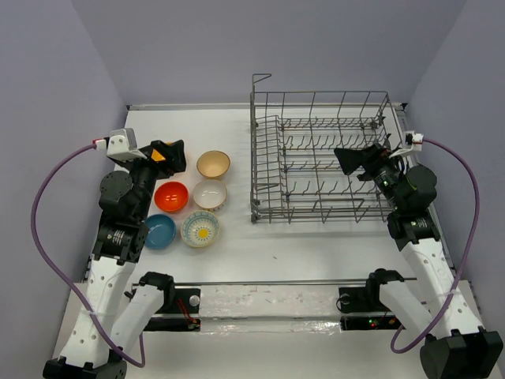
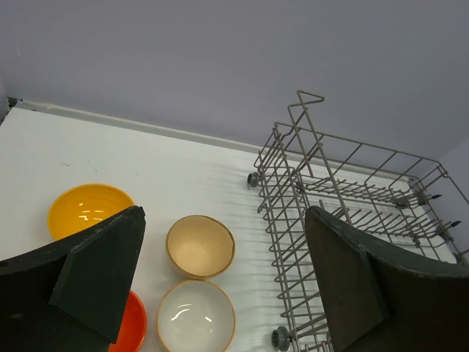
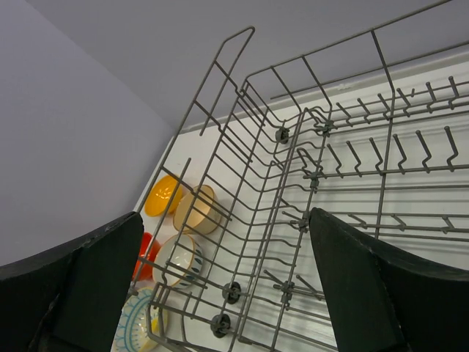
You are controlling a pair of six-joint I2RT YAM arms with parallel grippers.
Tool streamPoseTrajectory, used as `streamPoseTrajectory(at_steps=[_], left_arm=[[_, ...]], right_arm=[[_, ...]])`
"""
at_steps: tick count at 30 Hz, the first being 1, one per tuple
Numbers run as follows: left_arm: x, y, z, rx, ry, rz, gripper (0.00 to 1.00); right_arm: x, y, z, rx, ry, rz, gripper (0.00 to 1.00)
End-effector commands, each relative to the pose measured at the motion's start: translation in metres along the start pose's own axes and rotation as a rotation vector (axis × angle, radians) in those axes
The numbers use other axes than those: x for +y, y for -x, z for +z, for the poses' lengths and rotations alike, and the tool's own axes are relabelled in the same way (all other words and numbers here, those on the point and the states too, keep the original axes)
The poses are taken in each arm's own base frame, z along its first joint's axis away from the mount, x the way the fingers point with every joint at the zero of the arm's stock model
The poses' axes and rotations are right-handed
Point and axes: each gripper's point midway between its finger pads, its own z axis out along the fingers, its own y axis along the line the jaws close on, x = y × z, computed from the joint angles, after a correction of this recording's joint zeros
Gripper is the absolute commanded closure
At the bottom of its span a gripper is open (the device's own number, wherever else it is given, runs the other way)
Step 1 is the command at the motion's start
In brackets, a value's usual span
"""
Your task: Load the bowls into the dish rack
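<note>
The grey wire dish rack [image 1: 316, 212] stands at the right and holds no bowls. Left of it sit a tan bowl [image 1: 213, 164], a white bowl [image 1: 210, 194], an orange-red bowl [image 1: 171, 196], a blue bowl [image 1: 160, 231] and a flower-pattern bowl [image 1: 200, 229]. My left gripper [image 1: 167, 155] is open and empty above the table, left of the tan bowl. The left wrist view shows a bright yellow bowl [image 2: 88, 209] beneath it, beside the tan bowl [image 2: 200, 246] and the white bowl [image 2: 196, 315]. My right gripper [image 1: 359, 160] is open and empty over the rack's right part [image 3: 293, 183].
Purple walls close in the white table at the back and both sides. The rack has tall wire sides and a raised handle [image 1: 261, 77] at its back left corner. Bare table lies in front of the rack and the bowls.
</note>
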Motion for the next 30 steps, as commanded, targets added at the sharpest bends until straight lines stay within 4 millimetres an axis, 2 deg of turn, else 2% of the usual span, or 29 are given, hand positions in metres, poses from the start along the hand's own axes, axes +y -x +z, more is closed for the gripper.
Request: streamPoseTrajectory(at_steps=[1,7,8,10,11,15,16,17,19,22,23,26,30], left_arm=[[0.006,0.013,0.002,-0.047,0.044,-0.01,0.01],[0.045,0.01,0.014,-0.031,0.24,-0.045,0.01],[0.052,0.0,0.02,0.005,0.273,-0.064,0.01],[0.059,-0.002,0.027,0.025,0.296,-0.079,0.01],[0.062,-0.013,0.034,0.067,0.299,-0.088,0.01],[0.083,-0.032,0.055,0.147,0.349,-0.138,0.01],[0.091,-0.037,0.058,0.161,0.37,-0.159,0.01],[0.115,-0.042,0.063,0.179,0.432,-0.198,0.01],[0.132,-0.052,0.068,0.204,0.466,-0.249,0.01],[0.168,-0.075,0.081,0.243,0.546,-0.324,0.01],[0.17,-0.08,0.084,0.263,0.534,-0.343,0.01],[0.198,-0.092,0.09,0.291,0.578,-0.385,0.01],[0.213,-0.103,0.102,0.33,0.574,-0.425,0.01]], right_arm=[[0.015,0.023,-0.003,-0.065,0.037,-0.039,0.0],[0.013,0.02,0.001,-0.018,0.017,-0.036,0.0],[0.011,0.017,0.002,-0.007,0.011,-0.033,0.0],[0.011,0.017,0.002,-0.001,0.007,-0.035,0.0],[0.01,0.016,0.002,0.007,0.001,-0.03,0.0],[0.007,0.014,0.004,0.044,-0.02,-0.024,0.0],[0.007,0.013,0.005,0.052,-0.022,-0.023,0.0],[0.008,0.013,0.004,0.054,-0.022,-0.022,0.0],[0.008,0.012,0.005,0.063,-0.023,-0.011,0.0],[0.01,0.013,0.005,0.063,-0.019,-0.005,0.0],[0.01,0.013,0.005,0.066,-0.018,-0.001,0.0],[0.014,0.012,0.005,0.076,-0.004,0.007,0.0],[0.014,0.01,0.002,0.074,-0.005,0.014,0.0]])
